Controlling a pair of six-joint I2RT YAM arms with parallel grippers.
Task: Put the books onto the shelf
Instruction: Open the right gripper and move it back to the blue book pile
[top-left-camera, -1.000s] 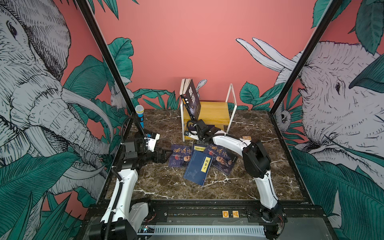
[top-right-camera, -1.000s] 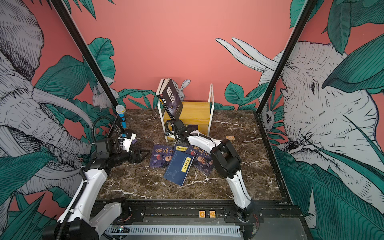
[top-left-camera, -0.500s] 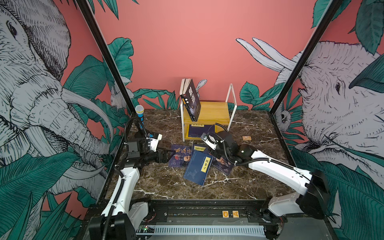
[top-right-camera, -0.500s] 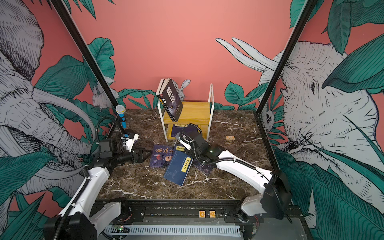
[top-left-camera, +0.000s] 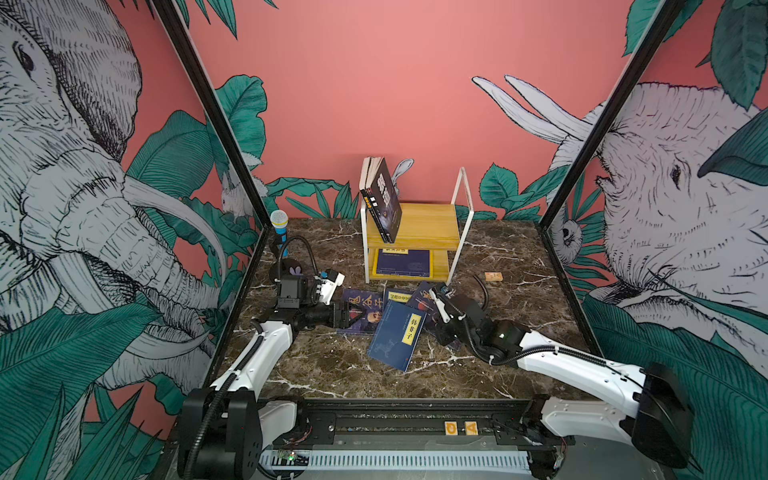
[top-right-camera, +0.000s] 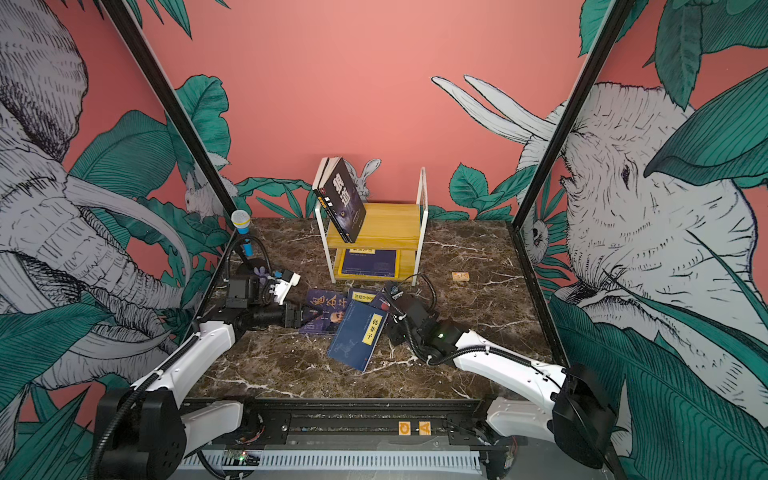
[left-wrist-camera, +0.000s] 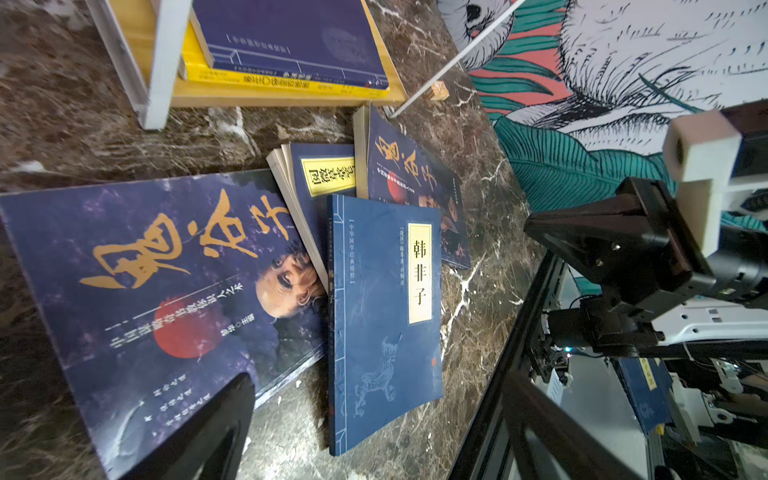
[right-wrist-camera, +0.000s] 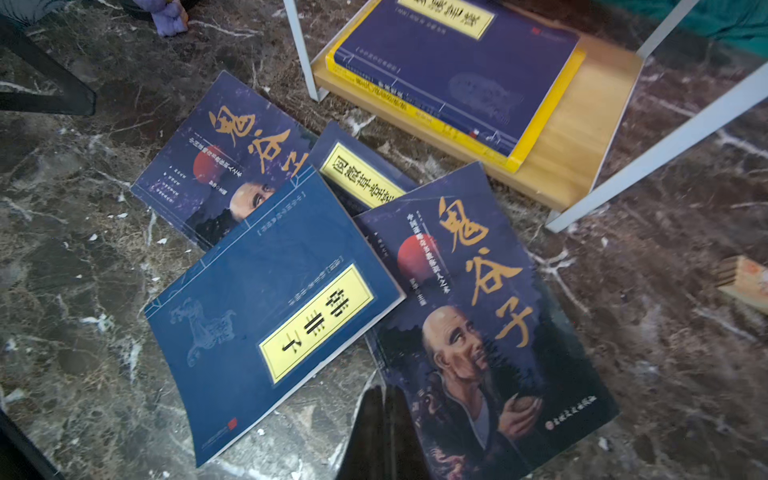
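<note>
On the counter (top-left-camera: 324, 365) before the shelf (top-left-camera: 432, 226), four books (top-left-camera: 401, 296) overlap flat, the blue book (top-left-camera: 395, 336) on top between gold-lettered books (top-left-camera: 362, 309). The black book (top-left-camera: 384, 199) leans on the upper board; a navy book (top-left-camera: 402, 262) lies on the lower. At the pile's edge the left hand (top-left-camera: 351, 316) gapes, released; the right hand (right-wrist-camera: 381, 399) is clenched, empty, over it.

Four navy books (top-left-camera: 395, 336) lie overlapping on the marble bench (top-left-camera: 316, 365), just in front of the shelf (top-left-camera: 428, 226) (a black book (top-left-camera: 384, 199) leans tilted on its top board; another navy book (top-left-camera: 405, 262) lies flat on the lower tier).
</note>
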